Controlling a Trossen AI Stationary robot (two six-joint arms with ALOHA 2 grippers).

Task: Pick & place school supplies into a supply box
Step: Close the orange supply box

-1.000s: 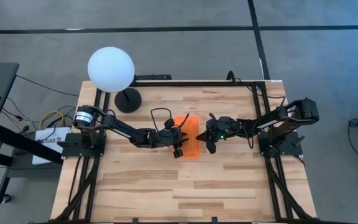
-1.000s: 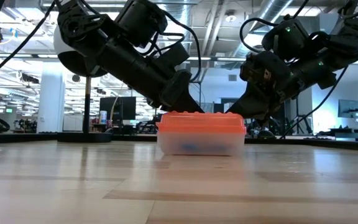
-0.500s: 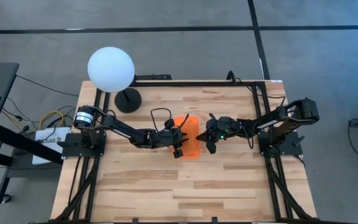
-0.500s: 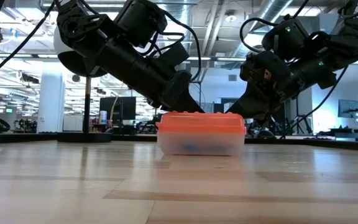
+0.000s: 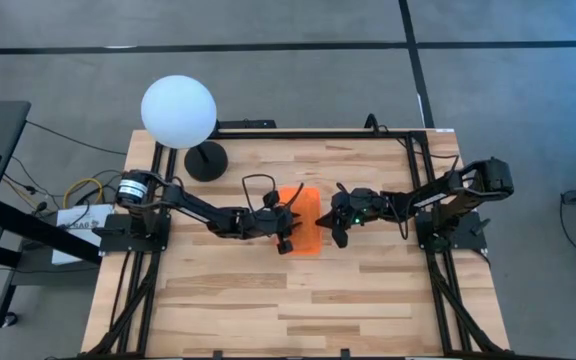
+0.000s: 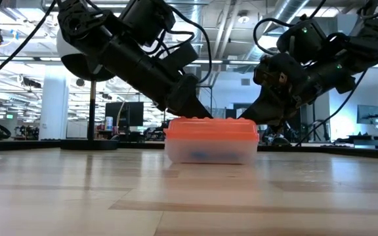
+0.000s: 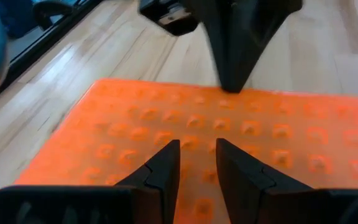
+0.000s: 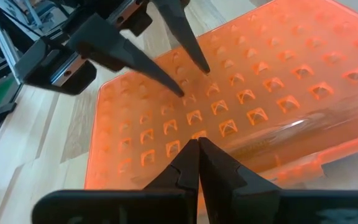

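The supply box (image 5: 309, 236) sits mid-table with its orange studded lid (image 6: 212, 127) closed on the clear tray (image 6: 231, 152). A blurred blue shape (image 6: 199, 155) shows through the tray wall; the other school supplies are hidden. My left gripper (image 7: 197, 144) reaches in from the left over the lid, its fingers a narrow gap apart. My right gripper (image 8: 197, 143) comes in from the right, shut, with its tips on the lid. Each wrist view shows the other gripper across the lid (image 8: 194, 82) (image 7: 232, 84). My left gripper has both fingertips (image 8: 182, 93) down at the lid's top, on its left half, slanting down from the table's left; it looks like touch, but I cannot tell for sure. My right gripper sets its shut fingertips (image 7: 232, 86) on the lid's top near the right edge (image 8: 229, 152), slanting down from the table's right. The box stays flat on the table.
A white globe lamp (image 5: 178, 112) on a black round base (image 5: 206, 160) stands at the far left corner. Bare wooden tabletop (image 5: 298, 300) lies between the box and the near edge. Black frame rails (image 5: 438, 290) run along both sides.
My left arm has barely moved. The box and my right gripper have stayed where they were.
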